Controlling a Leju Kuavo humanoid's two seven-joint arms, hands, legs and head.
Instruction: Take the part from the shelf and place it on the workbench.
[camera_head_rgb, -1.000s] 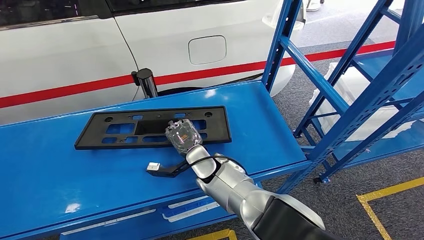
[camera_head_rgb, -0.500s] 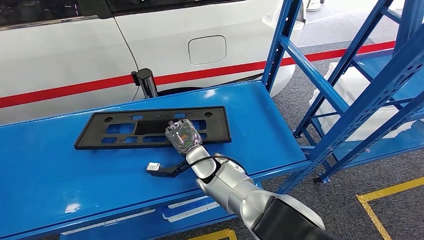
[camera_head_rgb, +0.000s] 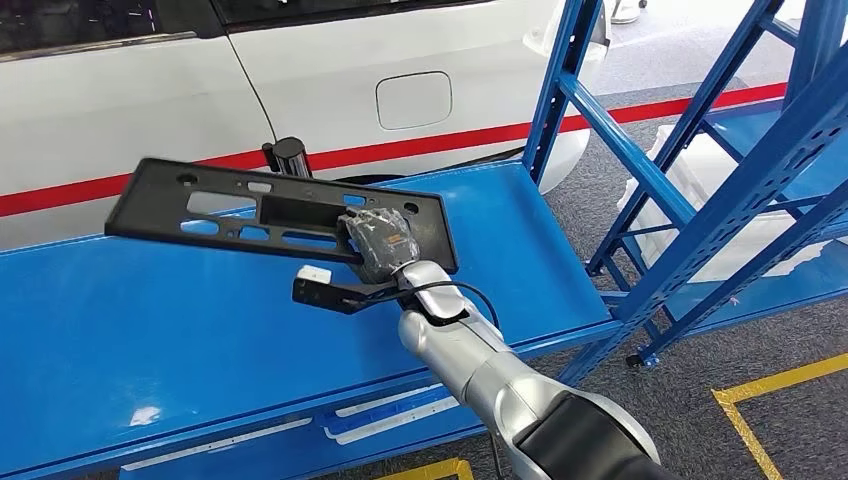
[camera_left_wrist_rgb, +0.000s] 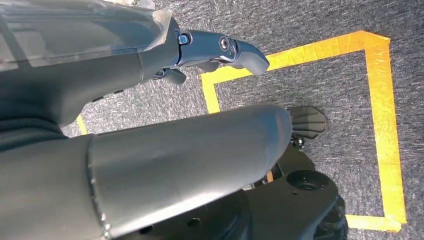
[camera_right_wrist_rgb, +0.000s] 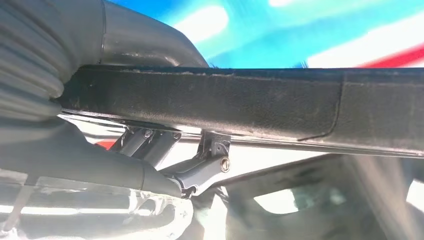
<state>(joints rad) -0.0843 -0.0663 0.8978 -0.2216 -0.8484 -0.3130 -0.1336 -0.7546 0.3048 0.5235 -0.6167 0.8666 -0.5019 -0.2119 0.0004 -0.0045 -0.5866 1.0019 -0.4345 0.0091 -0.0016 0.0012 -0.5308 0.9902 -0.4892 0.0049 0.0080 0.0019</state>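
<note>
The part is a long flat black plate (camera_head_rgb: 230, 210) with several cut-outs. It hangs above the blue workbench (camera_head_rgb: 150, 330), its left end tilted up toward the white car. My right hand (camera_head_rgb: 380, 240) grips its right portion near the front edge. In the right wrist view the plate's dark edge (camera_right_wrist_rgb: 250, 100) runs across the picture, clamped between the thumb and the fingers (camera_right_wrist_rgb: 200, 170). My left hand (camera_left_wrist_rgb: 220, 50) hangs over the grey floor, fingers apart, holding nothing.
A white car (camera_head_rgb: 350, 90) with a red barrier belt in front of it stands right behind the bench. A black post (camera_head_rgb: 290, 160) rises at the bench's far edge. The blue shelf frame (camera_head_rgb: 700, 200) stands to the right, with white bags (camera_head_rgb: 700, 170) low inside. Yellow tape (camera_head_rgb: 770, 400) marks the floor.
The plate lay flat on the bench in both earlier frames. Now it is lifted off the surface and tilted, with my right hand raised along with it.
</note>
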